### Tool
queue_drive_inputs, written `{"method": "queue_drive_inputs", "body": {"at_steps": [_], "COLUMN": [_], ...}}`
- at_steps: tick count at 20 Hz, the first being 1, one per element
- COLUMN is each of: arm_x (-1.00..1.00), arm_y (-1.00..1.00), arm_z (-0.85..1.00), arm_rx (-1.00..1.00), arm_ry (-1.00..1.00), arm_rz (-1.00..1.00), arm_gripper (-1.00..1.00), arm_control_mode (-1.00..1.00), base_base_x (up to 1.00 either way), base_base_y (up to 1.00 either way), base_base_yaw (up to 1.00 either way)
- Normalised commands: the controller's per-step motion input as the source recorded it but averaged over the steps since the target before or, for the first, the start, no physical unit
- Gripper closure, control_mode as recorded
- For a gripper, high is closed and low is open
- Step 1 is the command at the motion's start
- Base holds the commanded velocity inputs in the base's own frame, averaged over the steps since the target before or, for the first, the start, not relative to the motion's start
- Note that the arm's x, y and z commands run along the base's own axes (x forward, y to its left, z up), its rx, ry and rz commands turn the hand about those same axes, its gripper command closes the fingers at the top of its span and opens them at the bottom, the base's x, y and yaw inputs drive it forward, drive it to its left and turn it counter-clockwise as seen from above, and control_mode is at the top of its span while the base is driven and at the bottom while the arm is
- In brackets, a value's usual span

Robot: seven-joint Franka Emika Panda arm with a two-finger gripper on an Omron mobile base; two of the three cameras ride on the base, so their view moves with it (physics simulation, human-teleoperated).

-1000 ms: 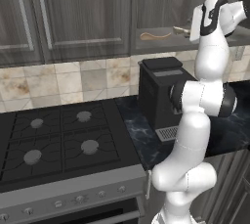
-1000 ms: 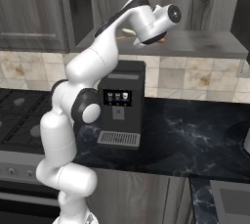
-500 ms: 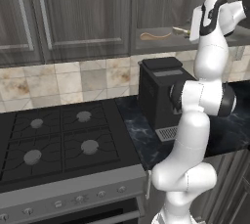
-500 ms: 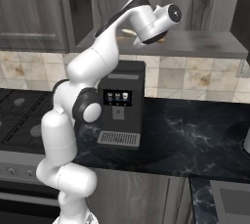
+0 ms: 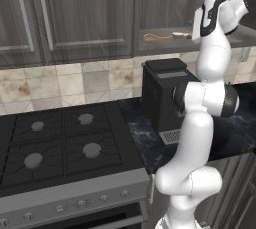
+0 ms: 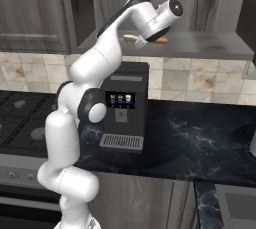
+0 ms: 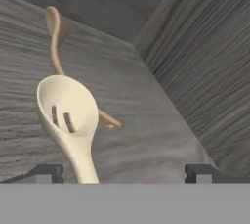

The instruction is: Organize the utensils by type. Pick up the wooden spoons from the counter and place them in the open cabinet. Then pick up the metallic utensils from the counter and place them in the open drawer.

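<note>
Two wooden spoons lie on the shelf of the open cabinet (image 7: 146,100). The pale slotted spoon (image 7: 68,113) lies nearest, its handle running down between my fingertips (image 7: 46,171) without touching them. A darker wooden spoon (image 7: 56,42) lies behind it, further in. My gripper (image 7: 123,171) is open, jaws wide apart, and holds nothing. In the left base view the hand (image 5: 210,15) is raised at the shelf, with a spoon (image 5: 160,36) lying to its left. In the right base view the hand (image 6: 155,23) is in front of the spoons (image 6: 129,38).
A black coffee machine (image 5: 165,93) (image 6: 125,103) stands on the dark marble counter (image 6: 200,143) under the cabinet. The stove (image 5: 60,143) is to the left, below closed cabinet doors (image 5: 75,13). What looks like a grey sink (image 6: 235,203) shows at the lower right.
</note>
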Motion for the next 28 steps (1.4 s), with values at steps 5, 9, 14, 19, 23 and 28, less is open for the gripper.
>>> {"method": "queue_drive_inputs", "body": {"at_steps": [5,9,14,19,23,28], "arm_x": [0.0,-0.05,-0.35,-0.52,-0.7,-0.94], "arm_y": [0.02,0.0,-0.06,-0.05,-0.03,-0.17], "arm_z": [0.0,-0.01,-0.09,-0.02,0.09,0.15], "arm_rx": [0.0,0.0,0.0,0.02,0.06,0.0], "arm_ry": [0.1,0.03,0.0,-0.08,-0.16,-0.19], "arm_rz": [-0.06,-0.04,-0.01,0.0,0.0,-0.03], "arm_gripper": [-1.0,-1.0,-1.0,-1.0,-1.0,-1.0], "arm_control_mode": [-1.0,-1.0,-1.0,-1.0,-1.0,-1.0], "base_base_x": [0.0,0.0,0.0,0.0,0.0,0.0], "base_base_y": [0.0,0.0,0.0,0.0,0.0,0.0], "base_base_yaw": [0.0,0.0,0.0,0.0,0.0,0.0]}}
